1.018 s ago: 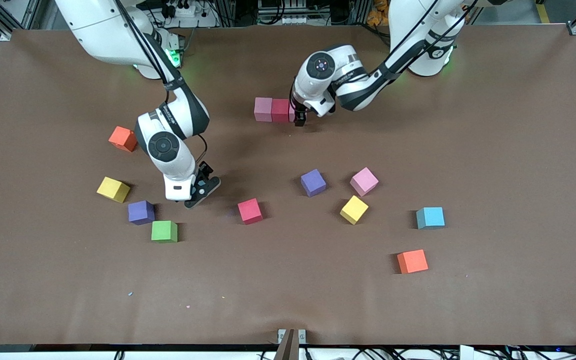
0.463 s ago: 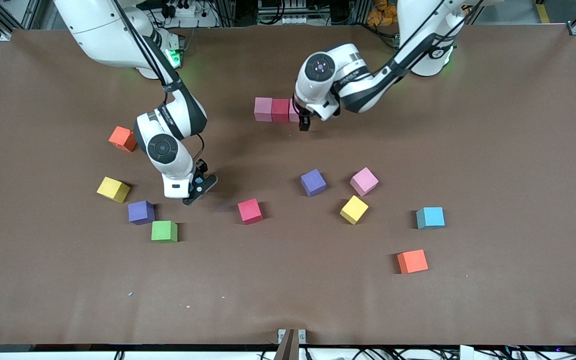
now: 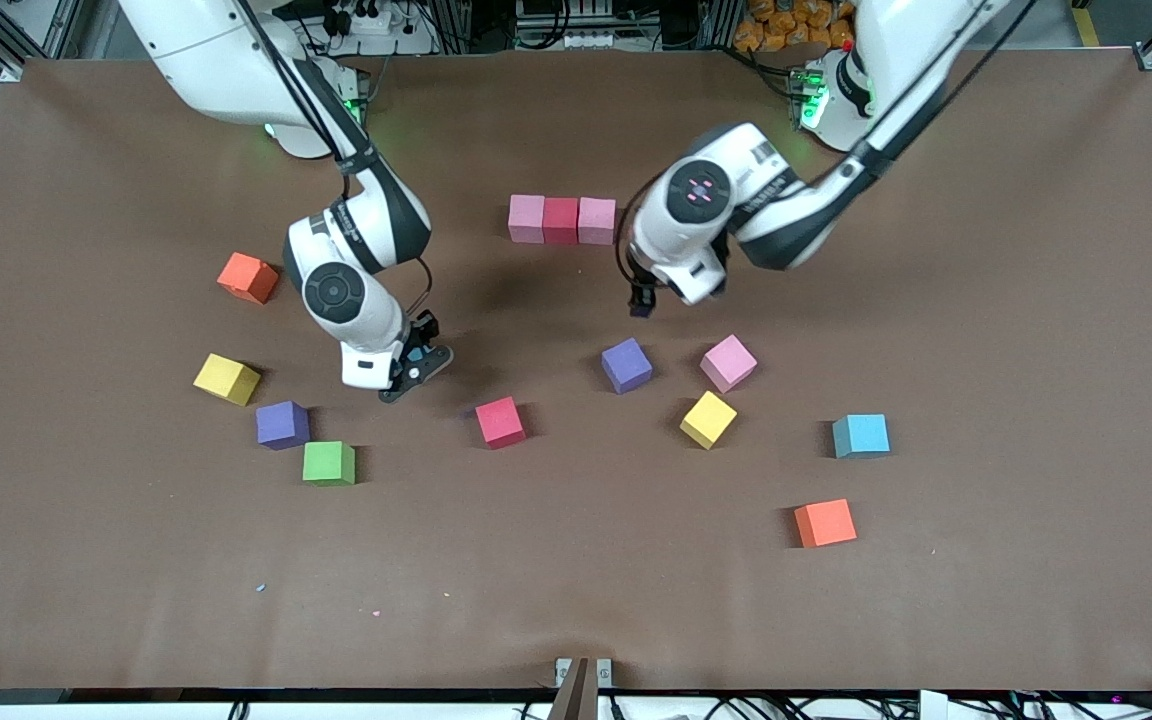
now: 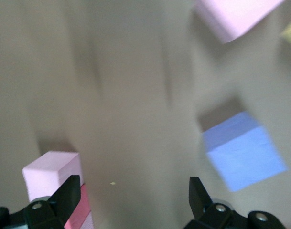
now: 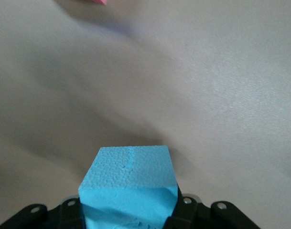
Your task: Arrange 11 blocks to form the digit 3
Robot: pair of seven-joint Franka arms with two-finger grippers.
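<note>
My right tool (image 5: 130, 210) clamped on sky-blue block (image 5: 129, 188) above counter (image 3: 576, 600) — left tool (image 4: 131, 200) spread wide, empty, over purple block (image 4: 243, 150).

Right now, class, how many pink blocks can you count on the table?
3. Two pink blocks flank a red block in the row near the robots' bases; a third lies loose beside the purple block. None seems hidden.

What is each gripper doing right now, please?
Left gripper: open, holding nothing, over the table near the purple block.
Right gripper: shut on a sky-blue block, over the table beside the red block.
</note>
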